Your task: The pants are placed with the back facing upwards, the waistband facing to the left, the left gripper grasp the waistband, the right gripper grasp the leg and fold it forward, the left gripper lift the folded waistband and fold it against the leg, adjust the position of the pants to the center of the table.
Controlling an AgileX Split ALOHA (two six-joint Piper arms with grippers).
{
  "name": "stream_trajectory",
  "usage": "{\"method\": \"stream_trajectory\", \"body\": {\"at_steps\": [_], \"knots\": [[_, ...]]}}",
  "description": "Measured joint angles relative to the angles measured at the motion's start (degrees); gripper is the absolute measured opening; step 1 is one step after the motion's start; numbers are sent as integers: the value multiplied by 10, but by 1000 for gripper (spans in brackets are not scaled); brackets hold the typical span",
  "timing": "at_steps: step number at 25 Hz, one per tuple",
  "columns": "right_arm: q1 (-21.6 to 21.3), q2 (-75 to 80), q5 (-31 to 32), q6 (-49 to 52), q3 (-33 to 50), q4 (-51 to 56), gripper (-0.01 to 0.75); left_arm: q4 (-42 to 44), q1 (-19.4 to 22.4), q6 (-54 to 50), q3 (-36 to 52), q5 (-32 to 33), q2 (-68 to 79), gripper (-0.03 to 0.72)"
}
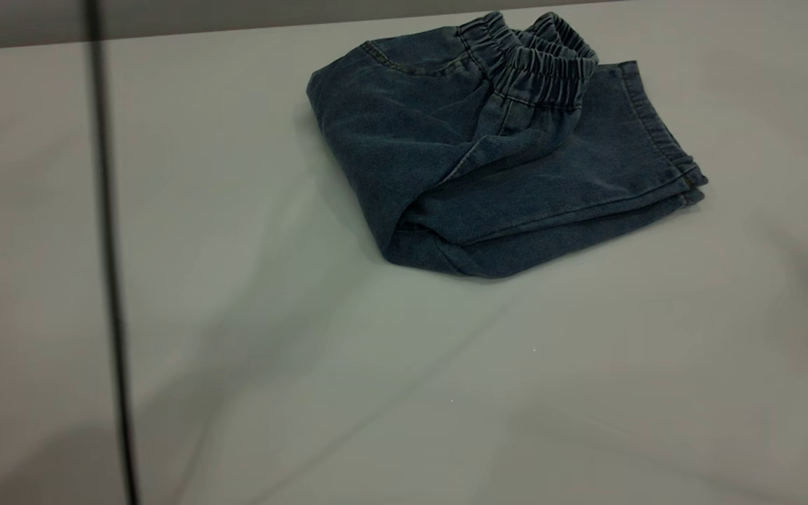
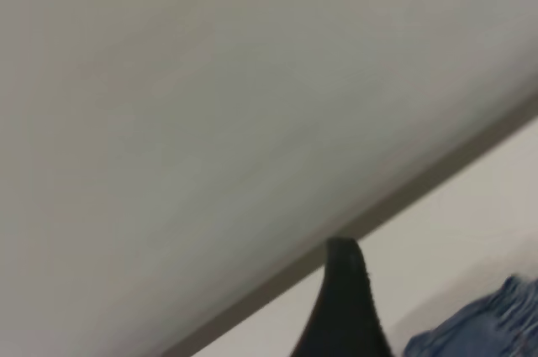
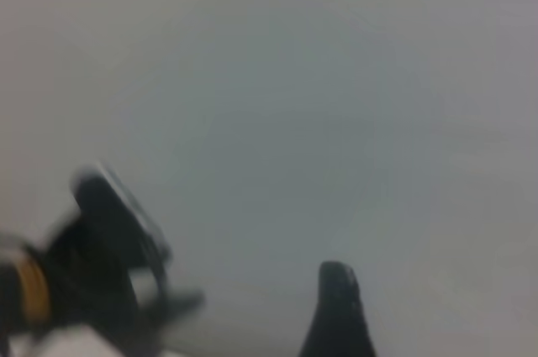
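Denim pants point(image 1: 488, 154) lie folded on the table point(image 1: 306, 365).

Exterior camera looks obliquely down on the surface point(image 1: 404, 365), pants point(image 1: 495, 147) toward the far edge. Left wrist camera faces a blank wall; one finger point(image 2: 345, 307), a surface strip and the pants point(image 2: 487, 328) shared with exterior. Right wrist camera: blurred.

I can read no text, label, brand, number or sign from here: nothing legible on the folded pants point(image 1: 495, 154), and nothing on the table point(image 1: 376, 365) under them.
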Motion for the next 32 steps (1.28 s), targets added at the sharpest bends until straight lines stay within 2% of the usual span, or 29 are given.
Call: {"method": "stream_trajectory", "body": {"at_steps": [4,9,16,26,32], "knots": [[0,-105,0,-24,126,0,461,-24,0,-7,39,-1,-77,509],[0,-241,0,-28,292,-4,461,-74,-1,-8,155,-2,-193,509],[0,-424,0,-20,486,-8,461,-88,-1,-8,396,-3,-398,509],[0,-631,0,-4,697,-35,461,-135,-1,14,745,-2,-692,509],[0,-734,0,-21,819,-97,461,-151,-1,14,911,-3,-840,509]]}}
